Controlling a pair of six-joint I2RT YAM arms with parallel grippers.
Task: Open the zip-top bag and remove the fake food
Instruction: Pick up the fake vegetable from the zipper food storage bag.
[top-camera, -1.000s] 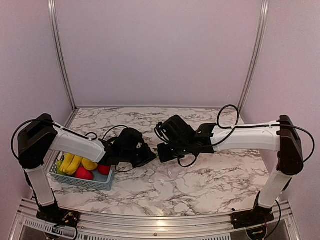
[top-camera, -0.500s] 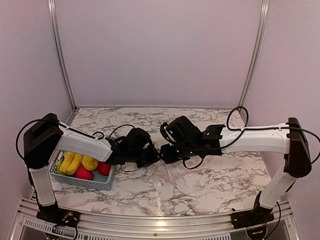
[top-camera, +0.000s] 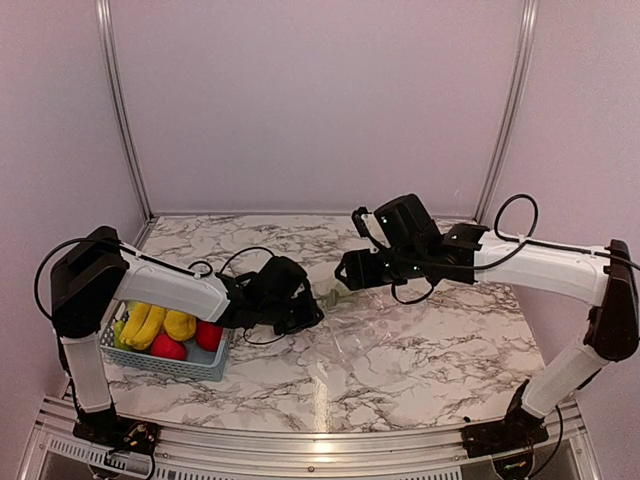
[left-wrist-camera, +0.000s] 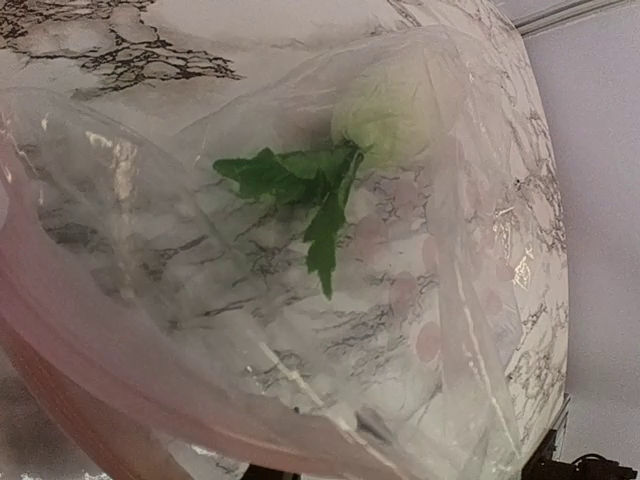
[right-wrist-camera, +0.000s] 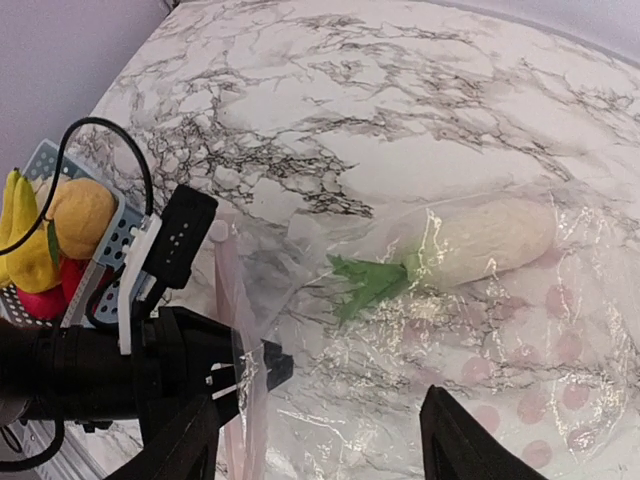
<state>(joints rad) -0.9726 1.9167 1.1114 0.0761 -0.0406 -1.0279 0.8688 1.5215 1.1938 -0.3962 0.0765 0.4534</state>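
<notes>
Since the bag (right-wrist-camera: 480, 300) is thin, limp and slick, lying on the surface (right-wrist-camera: 400, 100) between the arms with its mouth edge seemingly pinched in the closed left tool (right-wrist-camera: 245, 375), grip the likely light toy vegetable (right-wrist-camera: 490, 240) inside across its pale body; the right tool (right-wrist-camera: 320, 445) gapes wide, empty.

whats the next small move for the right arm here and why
Probably move the open right tool back, away from the left tool, toward the far end of the vegetable; the leafy white vegetable lies inside the zip-top bag.
</notes>
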